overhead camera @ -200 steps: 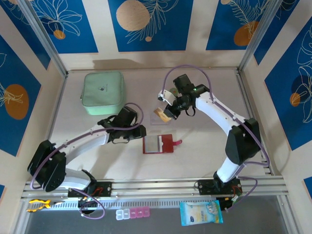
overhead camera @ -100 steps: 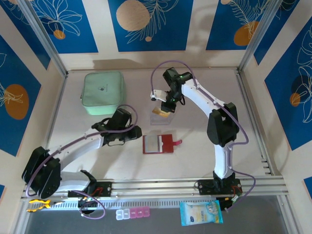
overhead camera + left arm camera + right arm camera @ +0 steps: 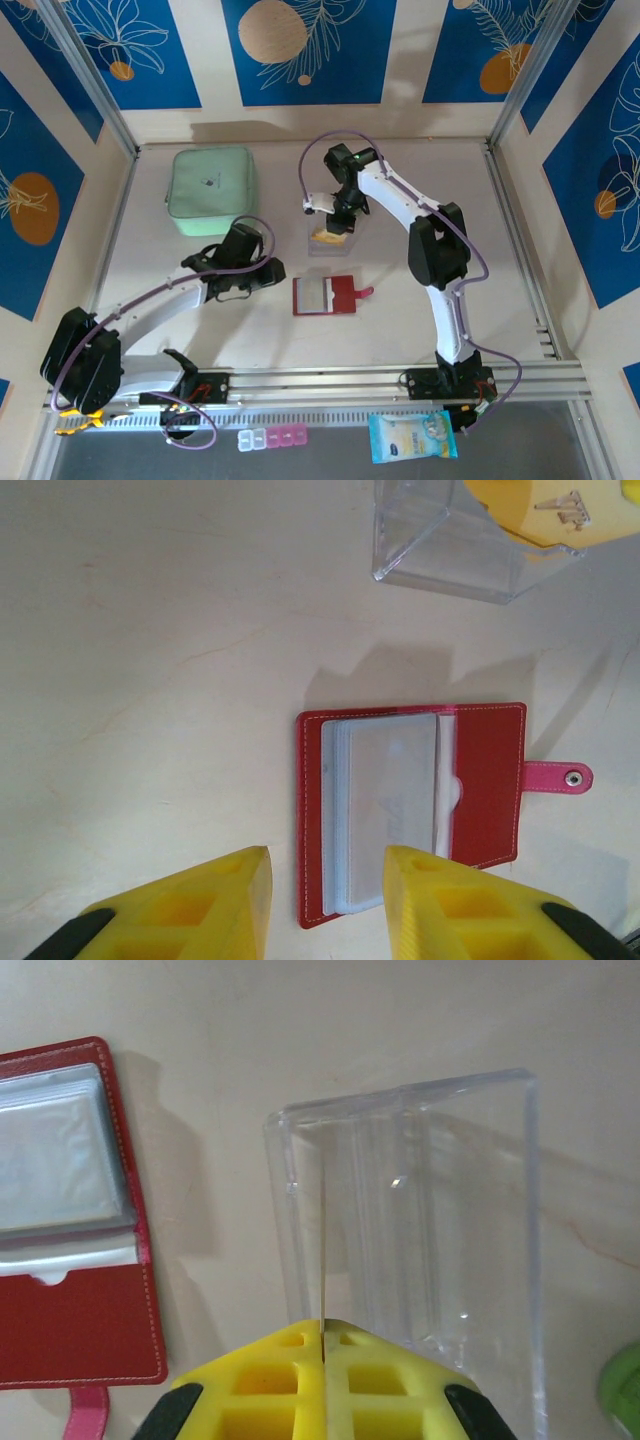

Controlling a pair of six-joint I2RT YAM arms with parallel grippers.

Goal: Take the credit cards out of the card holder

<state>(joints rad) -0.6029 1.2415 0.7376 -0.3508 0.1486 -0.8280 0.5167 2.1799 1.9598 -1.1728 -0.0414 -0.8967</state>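
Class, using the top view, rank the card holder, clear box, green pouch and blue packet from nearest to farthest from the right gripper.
1. clear box, right under the right gripper
2. card holder, toward the bases
3. green pouch, far left
4. blue packet, beyond the bases

Left claw (image 3: pixel 325 870) parted, right claw (image 3: pixel 323 1330) pinched shut

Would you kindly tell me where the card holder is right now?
In the top view, the card holder lies open near the middle of the table, just nearer the arms' bases than the clear box.
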